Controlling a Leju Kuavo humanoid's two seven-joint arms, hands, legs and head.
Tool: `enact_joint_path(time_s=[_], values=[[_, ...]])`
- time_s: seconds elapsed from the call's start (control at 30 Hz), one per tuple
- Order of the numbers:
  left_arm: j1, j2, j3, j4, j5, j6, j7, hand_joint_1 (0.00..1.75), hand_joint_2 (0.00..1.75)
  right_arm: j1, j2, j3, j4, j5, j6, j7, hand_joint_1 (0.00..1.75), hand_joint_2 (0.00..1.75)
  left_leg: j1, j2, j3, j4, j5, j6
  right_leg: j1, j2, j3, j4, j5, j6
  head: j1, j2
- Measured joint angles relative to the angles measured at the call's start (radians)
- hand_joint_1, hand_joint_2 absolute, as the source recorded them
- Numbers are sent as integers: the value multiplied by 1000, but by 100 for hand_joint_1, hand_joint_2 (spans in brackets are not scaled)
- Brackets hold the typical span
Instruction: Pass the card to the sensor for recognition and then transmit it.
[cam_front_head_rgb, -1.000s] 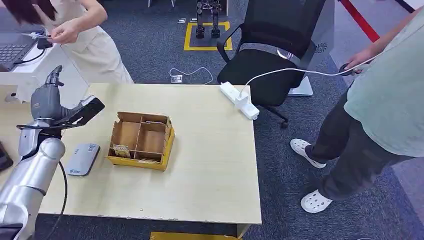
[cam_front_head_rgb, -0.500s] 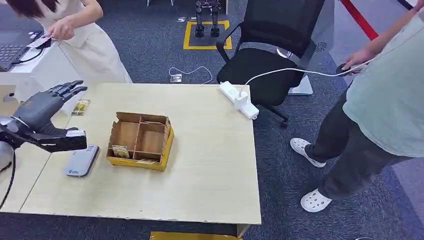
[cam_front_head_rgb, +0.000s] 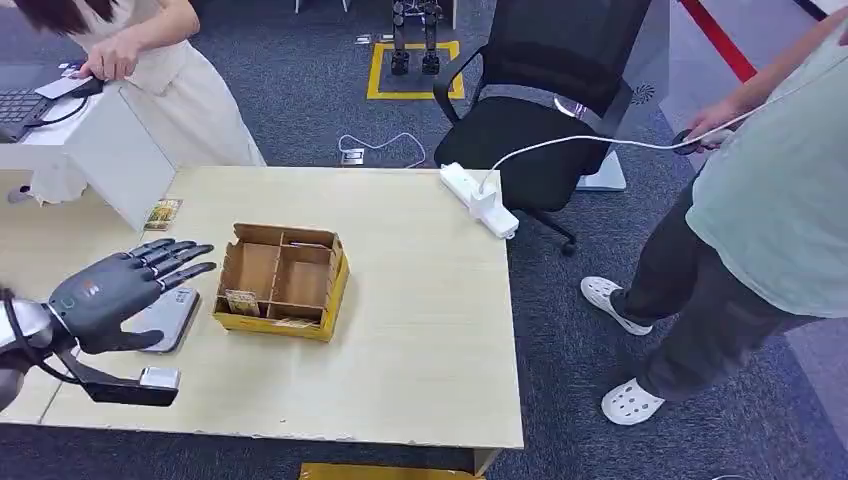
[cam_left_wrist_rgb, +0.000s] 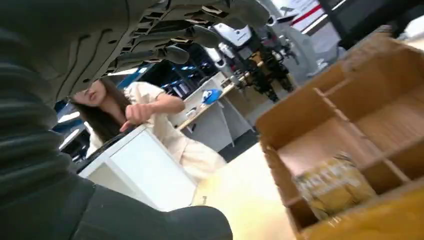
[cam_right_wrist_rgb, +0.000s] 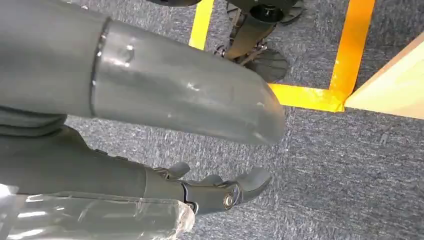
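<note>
Empty left hand (cam_front_head_rgb: 110, 290) hovers, fingers spread, over sensor (cam_front_head_rgb: 170, 318) beside box (cam_front_head_rgb: 283, 281).

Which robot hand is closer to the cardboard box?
The left hand hovers right beside the cardboard box, over the grey sensor. The right hand hangs low over the carpet.

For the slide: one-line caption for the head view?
Left hand open above the sensor, beside the divided box holding a card.

Pale wood table (cam_front_head_rgb: 420, 330), brown cardboard box (cam_front_head_rgb: 282, 281) with a yellow front edge, grey sensor (cam_front_head_rgb: 168, 318), dark grey left hand (cam_front_head_rgb: 118, 290), black chair (cam_front_head_rgb: 545, 100), blue-grey speckled carpet (cam_front_head_rgb: 300, 90) with yellow tape.
</note>
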Motion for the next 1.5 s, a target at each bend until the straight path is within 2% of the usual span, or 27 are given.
enact_joint_path(time_s=[0.17,0.3,0.43,0.53,0.63,0.83,0.97,1.33,1.5], values=[[30,-37,-50,-19,-72,32,45,0,175,7,10,-25,-2,17,2,5,0,0,0,0,0,0,0,0,0,-1,0,0,0,0,0,0],[21,-118,-98,-19,-135,82,82,0,175,12,21,-45,-7,42,5,13,0,0,0,-2,0,0,0,0,0,-3,1,0,0,0,0,0],[-2,-193,-143,-14,-185,104,112,0,175,13,31,-60,-19,59,17,19,0,0,-1,-2,0,0,0,0,-1,-2,1,0,0,0,-1,0],[-16,-235,-172,-6,-225,119,141,0,175,14,36,-73,-30,72,18,22,0,0,-1,-2,0,0,0,0,-1,-2,1,0,0,0,-1,0],[-21,-267,-191,11,-219,126,156,0,175,16,41,-85,-40,89,21,31,0,0,-1,-1,0,0,0,0,-1,-2,0,0,0,0,0,0],[-19,-316,-217,52,-251,167,163,0,175,17,46,-103,-45,108,25,38,0,0,-1,-2,0,0,0,0,0,-2,0,0,0,0,0,0],[-19,-357,-230,76,-307,196,209,0,175,17,51,-117,-45,120,29,38,0,0,-1,-2,0,0,0,0,0,-2,0,0,0,0,-1,0],[-18,-430,-259,143,-425,223,288,0,175,18,60,-137,-57,139,36,36,0,0,-1,-2,0,0,0,0,0,-2,0,0,0,0,-1,0],[-17,-469,-261,172,-446,238,320,0,175,19,63,-143,-60,143,34,36,0,0,-1,-2,0,0,0,0,0,-2,0,0,0,0,0,0]])
